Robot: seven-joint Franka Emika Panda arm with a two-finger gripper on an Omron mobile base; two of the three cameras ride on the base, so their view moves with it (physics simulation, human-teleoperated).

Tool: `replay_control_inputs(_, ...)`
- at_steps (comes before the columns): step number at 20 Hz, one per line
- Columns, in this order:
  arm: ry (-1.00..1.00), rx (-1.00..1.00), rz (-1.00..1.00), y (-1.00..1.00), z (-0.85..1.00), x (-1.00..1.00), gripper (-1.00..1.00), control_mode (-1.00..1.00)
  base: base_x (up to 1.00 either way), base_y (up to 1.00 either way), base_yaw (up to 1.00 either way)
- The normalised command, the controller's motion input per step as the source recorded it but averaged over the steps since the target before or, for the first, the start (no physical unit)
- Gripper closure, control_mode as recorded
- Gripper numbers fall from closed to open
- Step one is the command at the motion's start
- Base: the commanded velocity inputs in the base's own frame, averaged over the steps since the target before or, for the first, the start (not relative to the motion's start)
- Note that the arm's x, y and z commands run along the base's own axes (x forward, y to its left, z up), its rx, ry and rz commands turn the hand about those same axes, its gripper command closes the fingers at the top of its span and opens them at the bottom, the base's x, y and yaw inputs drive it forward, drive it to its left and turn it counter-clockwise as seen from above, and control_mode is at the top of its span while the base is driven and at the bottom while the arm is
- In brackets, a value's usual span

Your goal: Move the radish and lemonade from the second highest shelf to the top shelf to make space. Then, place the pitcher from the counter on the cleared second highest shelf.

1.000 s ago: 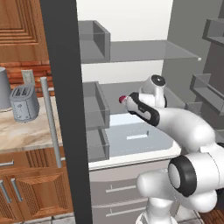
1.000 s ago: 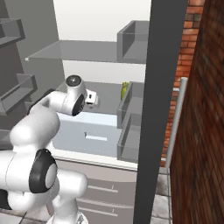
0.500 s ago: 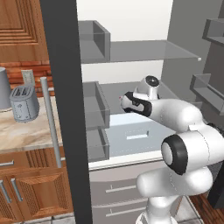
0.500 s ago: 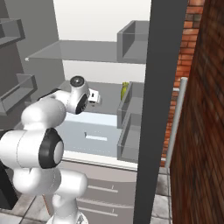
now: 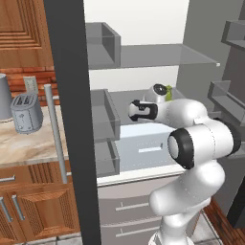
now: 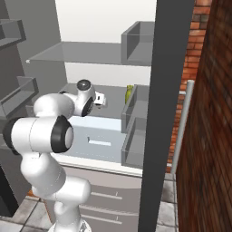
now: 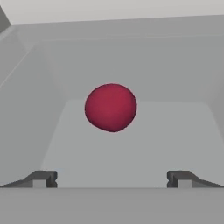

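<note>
We're in a rendered kitchen; open fridge mid-frame in both base views, grey glass top shelf (image 5: 162,56) above a lower shelf and door bins (image 6: 136,113); at left of the left base view we see a beige marbled counter (image 5: 19,146) with a metal toaster (image 5: 26,112) on it, wooden cabinets (image 5: 33,206) with metal handles below; red brick wall (image 6: 208,113) fills the right of the right base view.

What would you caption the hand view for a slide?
Open gripper faces the radish on a grey fridge shelf.
</note>
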Motion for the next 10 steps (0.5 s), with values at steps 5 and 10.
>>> replay_control_inputs(5, 0.0, 0.0, 0.0, 0.03, -0.15, 0.42, -1.0, -1.0, 0.0, 0.0, 0.0)
replay_control_inputs(10, 0.0, 0.0, 0.0, 0.04, -0.17, 0.38, -1.0, -1.0, 0.0, 0.0, 0.0)
